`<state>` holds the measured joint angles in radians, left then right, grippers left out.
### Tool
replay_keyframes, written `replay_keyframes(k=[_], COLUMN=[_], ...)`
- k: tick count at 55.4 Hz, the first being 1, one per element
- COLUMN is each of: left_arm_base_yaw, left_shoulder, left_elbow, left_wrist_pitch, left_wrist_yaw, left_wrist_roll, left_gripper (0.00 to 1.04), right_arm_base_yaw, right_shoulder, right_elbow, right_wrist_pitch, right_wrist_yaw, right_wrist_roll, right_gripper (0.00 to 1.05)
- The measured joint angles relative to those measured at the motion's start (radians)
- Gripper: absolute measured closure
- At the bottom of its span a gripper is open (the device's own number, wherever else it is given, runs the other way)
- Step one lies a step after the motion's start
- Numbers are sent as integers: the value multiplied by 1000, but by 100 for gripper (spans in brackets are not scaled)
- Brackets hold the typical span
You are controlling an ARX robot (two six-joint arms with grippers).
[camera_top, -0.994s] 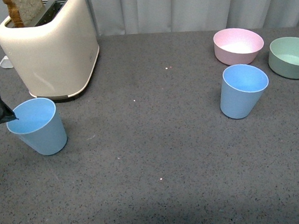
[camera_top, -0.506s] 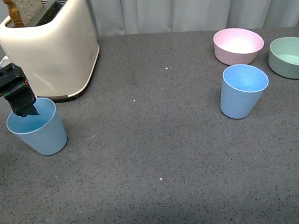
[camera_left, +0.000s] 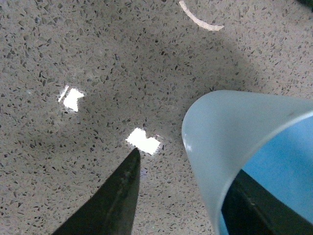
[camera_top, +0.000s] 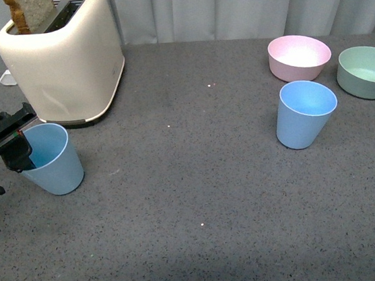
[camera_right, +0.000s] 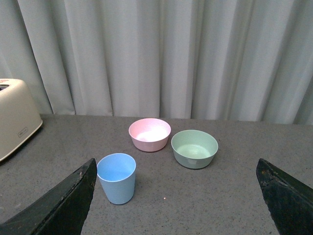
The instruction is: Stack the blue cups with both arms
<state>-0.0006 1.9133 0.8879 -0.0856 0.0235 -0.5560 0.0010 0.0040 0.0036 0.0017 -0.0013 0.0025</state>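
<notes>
Left gripper [camera_top: 10, 175] was spread open across the left blue cup's [camera_top: 51, 166] rim, one finger inside, one outside, not pinching. That cup stood upright at seven o'clock from the toaster [camera_top: 63, 60]. The right blue cup [camera_top: 304, 113] sat at six o'clock from the pink bowl [camera_top: 299, 56]. Right gripper [camera_right: 176, 166] hung wide open.

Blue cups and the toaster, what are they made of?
The left blue cup and right blue cup look like matte plastic: thin, even-coloured walls with no shine. The toaster seems a glossy cream shell, with soft highlights; painted metal or plastic, I can't tell.
</notes>
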Motion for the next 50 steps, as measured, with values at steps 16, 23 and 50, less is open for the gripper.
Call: replay_keyframes(k=[16,23,50], left_arm_base_yaw=[-28,-62,-371], left_shoulder=[0,-8,185], left_elbow=[0,13,336], left_wrist_pitch=[-21,-39,-182], left_wrist_yaw=[3,0,-21], left_wrist_roll=[-26,-42,-137], left_gripper=[101,101,101], right_arm_base_yaw=[0,0,0], right_shoulder=[0,0,0], right_elbow=[0,0,0], right_wrist_pitch=[0,0,0], right_wrist_yaw=[0,0,0], right_wrist_roll=[0,0,0], right_gripper=[10,10,10])
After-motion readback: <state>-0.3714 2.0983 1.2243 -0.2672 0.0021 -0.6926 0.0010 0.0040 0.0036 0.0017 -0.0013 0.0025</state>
